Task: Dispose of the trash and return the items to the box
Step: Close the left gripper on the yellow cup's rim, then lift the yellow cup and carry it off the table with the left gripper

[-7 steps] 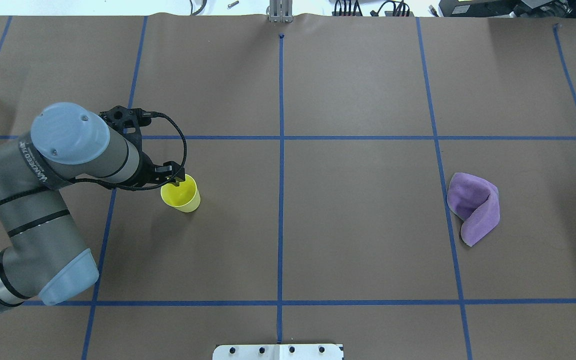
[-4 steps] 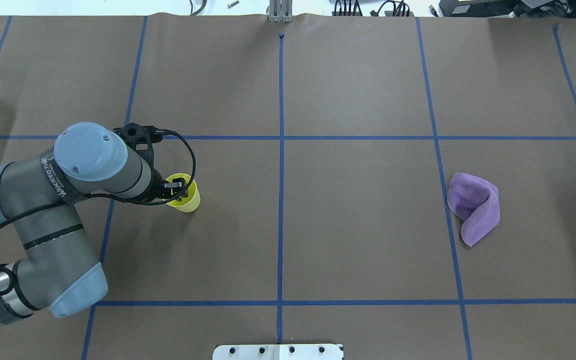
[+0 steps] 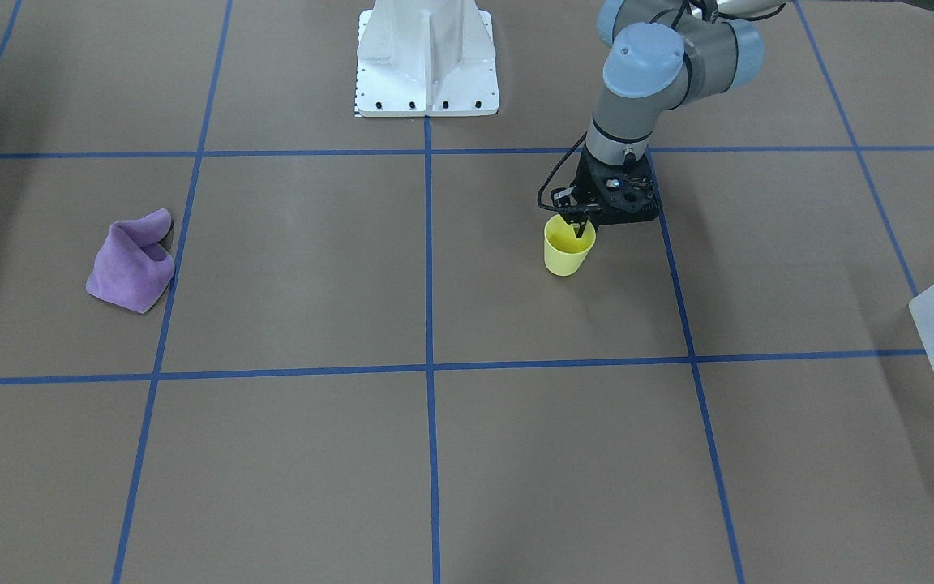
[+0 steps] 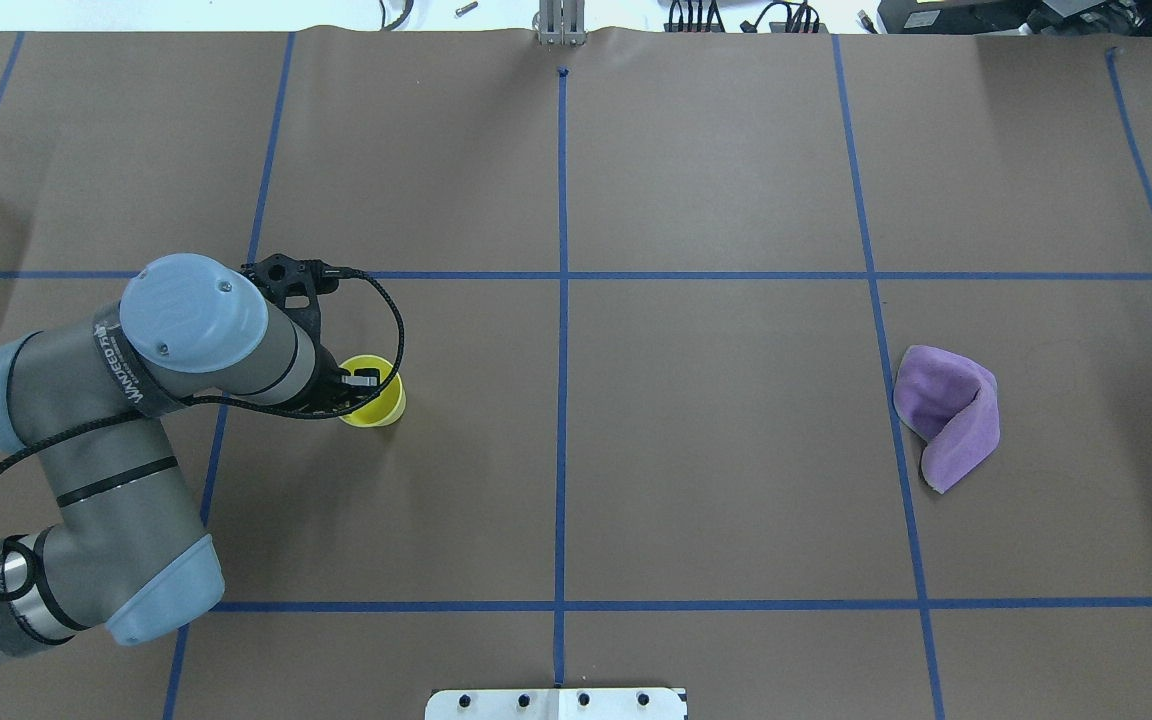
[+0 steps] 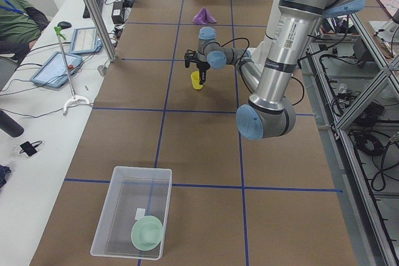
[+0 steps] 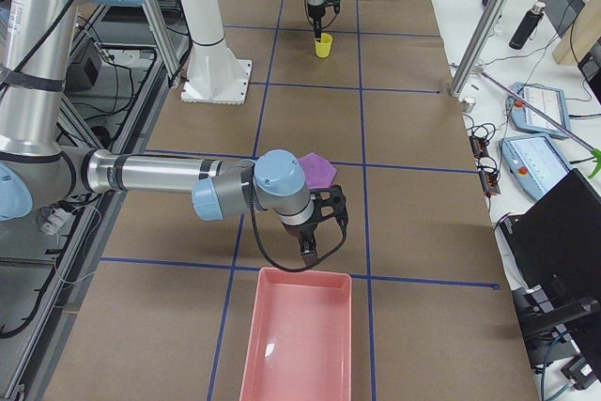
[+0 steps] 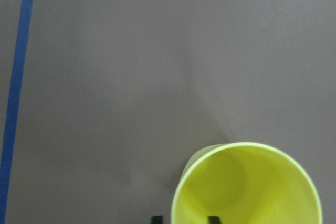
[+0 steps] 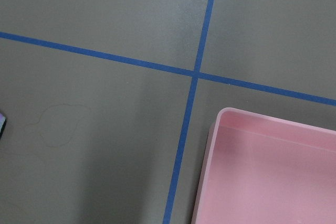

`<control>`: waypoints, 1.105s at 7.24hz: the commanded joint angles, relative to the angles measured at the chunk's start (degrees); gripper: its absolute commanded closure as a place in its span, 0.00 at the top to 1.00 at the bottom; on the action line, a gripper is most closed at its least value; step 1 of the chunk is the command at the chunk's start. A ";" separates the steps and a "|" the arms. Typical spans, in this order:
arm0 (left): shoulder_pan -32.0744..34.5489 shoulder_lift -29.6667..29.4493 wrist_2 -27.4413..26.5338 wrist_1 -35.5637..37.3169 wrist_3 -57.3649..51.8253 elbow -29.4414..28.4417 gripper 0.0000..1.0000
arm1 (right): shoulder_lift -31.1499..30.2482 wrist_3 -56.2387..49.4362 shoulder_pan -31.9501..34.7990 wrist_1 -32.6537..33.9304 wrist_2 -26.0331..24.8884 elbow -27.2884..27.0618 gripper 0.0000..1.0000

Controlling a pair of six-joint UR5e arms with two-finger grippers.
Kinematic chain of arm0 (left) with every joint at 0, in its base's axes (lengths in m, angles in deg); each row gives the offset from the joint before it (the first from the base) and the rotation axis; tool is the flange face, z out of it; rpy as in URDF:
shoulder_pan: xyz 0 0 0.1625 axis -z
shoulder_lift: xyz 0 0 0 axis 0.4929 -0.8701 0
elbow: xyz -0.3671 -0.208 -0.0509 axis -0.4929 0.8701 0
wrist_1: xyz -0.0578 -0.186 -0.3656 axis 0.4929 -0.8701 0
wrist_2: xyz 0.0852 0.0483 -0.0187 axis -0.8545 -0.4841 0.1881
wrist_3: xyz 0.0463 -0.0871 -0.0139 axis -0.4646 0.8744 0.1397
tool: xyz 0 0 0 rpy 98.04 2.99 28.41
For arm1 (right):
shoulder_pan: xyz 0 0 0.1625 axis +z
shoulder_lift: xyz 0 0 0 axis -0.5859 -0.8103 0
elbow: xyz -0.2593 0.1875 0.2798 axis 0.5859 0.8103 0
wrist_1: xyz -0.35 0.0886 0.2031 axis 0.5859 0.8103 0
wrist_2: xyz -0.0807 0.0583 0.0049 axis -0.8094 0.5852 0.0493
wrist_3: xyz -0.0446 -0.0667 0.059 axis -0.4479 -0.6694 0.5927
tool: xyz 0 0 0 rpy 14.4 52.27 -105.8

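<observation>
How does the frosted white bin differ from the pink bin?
The frosted white bin is translucent, the pink bin opaque. The white one holds a green bowl; the pink one looks empty. They sit at opposite ends of the table. Both are rectangular and open-topped.

We find little that can be read. On the left arm (image 4: 198, 342), in the overhead view, a band of white lettering (image 4: 122, 366) runs round the grey forearm tube beside the blue joint cap; it seems to begin with the capitals "WAN", and the letters and digits after those are too blurred for us to give. In the exterior left view the same arm bears a white sticker (image 5: 290, 27) with dark print on its upright tube; the print is too small for us to read. On the floor of the box (image 5: 116, 182) lies a white slip (image 5: 141, 213); we cannot tell whether it carries any writing. We read no other text, brand, number or sign in any view.
</observation>
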 commanded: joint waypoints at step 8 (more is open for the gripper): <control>37.93 16.85 19.42 1.67 -48.50 4.07 0.00 | 0.61 2.18 -0.17 -0.17 0.65 -0.27 1.00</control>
